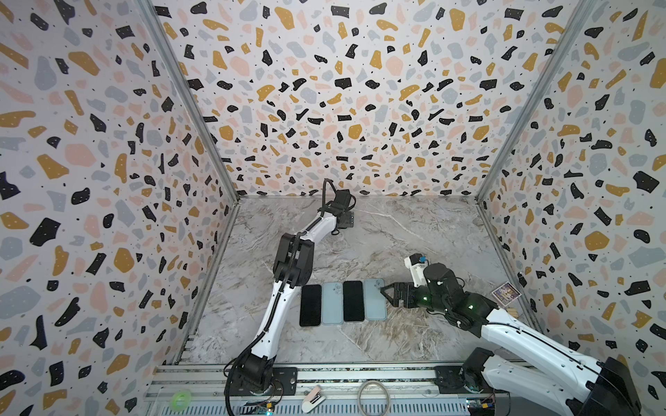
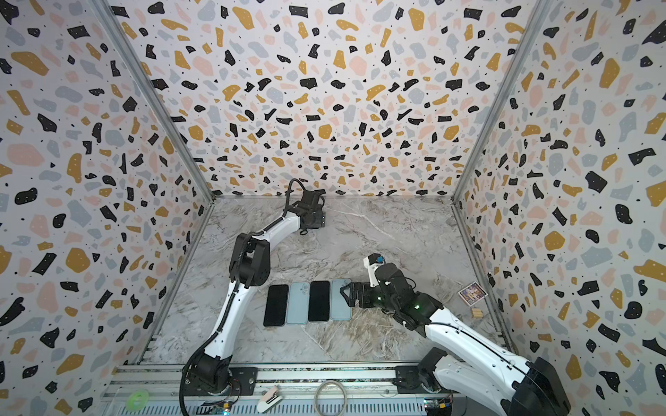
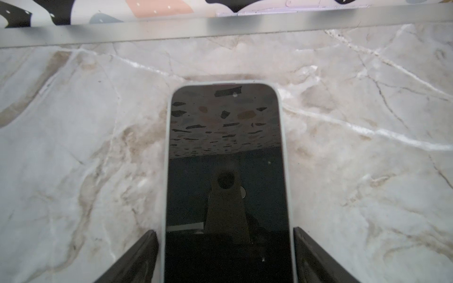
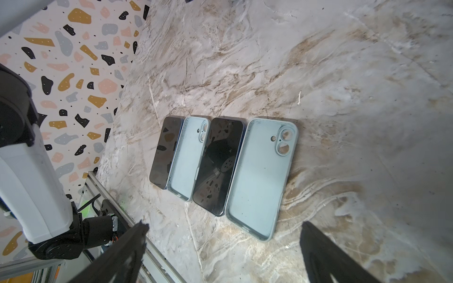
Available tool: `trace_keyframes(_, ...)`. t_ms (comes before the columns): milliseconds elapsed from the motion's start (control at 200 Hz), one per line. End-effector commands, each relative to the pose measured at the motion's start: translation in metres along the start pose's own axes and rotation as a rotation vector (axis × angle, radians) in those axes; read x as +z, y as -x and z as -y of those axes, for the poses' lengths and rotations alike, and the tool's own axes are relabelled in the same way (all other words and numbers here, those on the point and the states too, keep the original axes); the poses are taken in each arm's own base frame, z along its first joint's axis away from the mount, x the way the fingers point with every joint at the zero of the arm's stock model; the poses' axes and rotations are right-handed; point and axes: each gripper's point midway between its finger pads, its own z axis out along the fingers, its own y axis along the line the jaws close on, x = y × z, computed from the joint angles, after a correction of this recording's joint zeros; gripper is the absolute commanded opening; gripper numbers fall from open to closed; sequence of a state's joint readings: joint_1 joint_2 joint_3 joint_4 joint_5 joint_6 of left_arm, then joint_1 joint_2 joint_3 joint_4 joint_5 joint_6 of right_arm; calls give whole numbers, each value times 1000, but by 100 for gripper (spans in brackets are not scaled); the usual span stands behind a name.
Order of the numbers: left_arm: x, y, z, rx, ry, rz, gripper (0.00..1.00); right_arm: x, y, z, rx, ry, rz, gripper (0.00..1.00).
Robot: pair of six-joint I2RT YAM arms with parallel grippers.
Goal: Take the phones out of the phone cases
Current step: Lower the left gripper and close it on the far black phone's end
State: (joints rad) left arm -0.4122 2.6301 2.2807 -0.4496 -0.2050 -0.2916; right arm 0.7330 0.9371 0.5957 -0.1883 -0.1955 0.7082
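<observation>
Near the desk's (image 1: 360,342) front edge, a bare phone (image 1: 310,305), an empty case (image 1: 332,303), a second bare phone (image 1: 353,301) and an end case (image 1: 374,299) lie side by side. The right jaws hang wide apart over the end case. By the far edge, only the left wrist view shows the phone (image 3: 228,171) in its case (image 3: 286,171), flat between the left jaws. Whether they press it I cannot tell. Speckled walls (image 1: 360,90) enclose the marble.

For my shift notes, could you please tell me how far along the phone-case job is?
Done: two bare phones lie beside two empty cases. In hand: the left gripper straddles a third cased phone; the right gripper hangs open. Left: pulling that phone out.
</observation>
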Motion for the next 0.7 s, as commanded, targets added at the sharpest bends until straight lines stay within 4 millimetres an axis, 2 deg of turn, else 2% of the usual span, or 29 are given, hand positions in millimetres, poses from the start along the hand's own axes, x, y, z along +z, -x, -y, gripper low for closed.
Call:
trace_keyframes(0, 6, 5, -3, -13, 4, 17, 86, -1, 6, -6, -15, 24, 15, 99)
trace_keyframes(240, 10, 1, -2, -9, -2, 3, 85, -2, 6, -6, -13, 27, 19, 99)
trace_keyframes(551, -4, 1, -3, -4, -13, 12, 64, 0, 7, -6, -10, 34, 26, 99)
trace_keyframes(696, -17, 4, -1, -3, -37, 21, 59, 1, 9, 2, 9, 33, 32, 99)
